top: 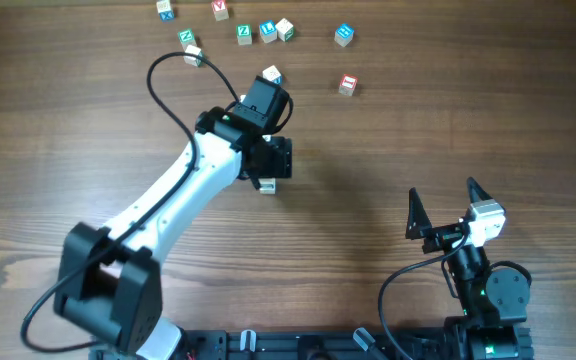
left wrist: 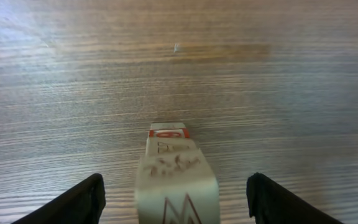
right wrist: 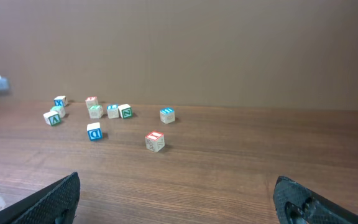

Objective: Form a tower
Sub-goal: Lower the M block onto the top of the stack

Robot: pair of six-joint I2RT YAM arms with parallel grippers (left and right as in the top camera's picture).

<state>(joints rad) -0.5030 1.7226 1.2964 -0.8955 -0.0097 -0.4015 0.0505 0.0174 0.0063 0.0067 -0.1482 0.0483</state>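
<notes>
The tower [left wrist: 176,180] stands near the middle of the counter [top: 418,130], a little left of centre. The left wrist view shows it as a one-cube-wide column, its pale top face carrying a reddish letter, with a red-faced cube [left wrist: 168,132] showing lower down. Overhead, only a pale corner shows from under the wrist. The left arm [top: 168,215] reaches diagonally from its base at the near left corner, wrist bent down directly over the column. Bare wood lies open all around the tower's foot, with wide room to the right and toward the near edge. The loose cubes [top: 267,31] are scattered along the far edge. The nearest loose cube [top: 272,75] sits just beyond the wrist and a red-lettered cube [top: 347,84] lies further right, both apart from the tower. The left jaws are spread, one on each side of the column. Wood grain shows between each finger and the cubes, so they touch nothing. The right arm [top: 483,285] sits folded by the near right edge, well apart from the tower. The right jaws are spread wide and empty, pointing across the counter toward the loose cubes.
</notes>
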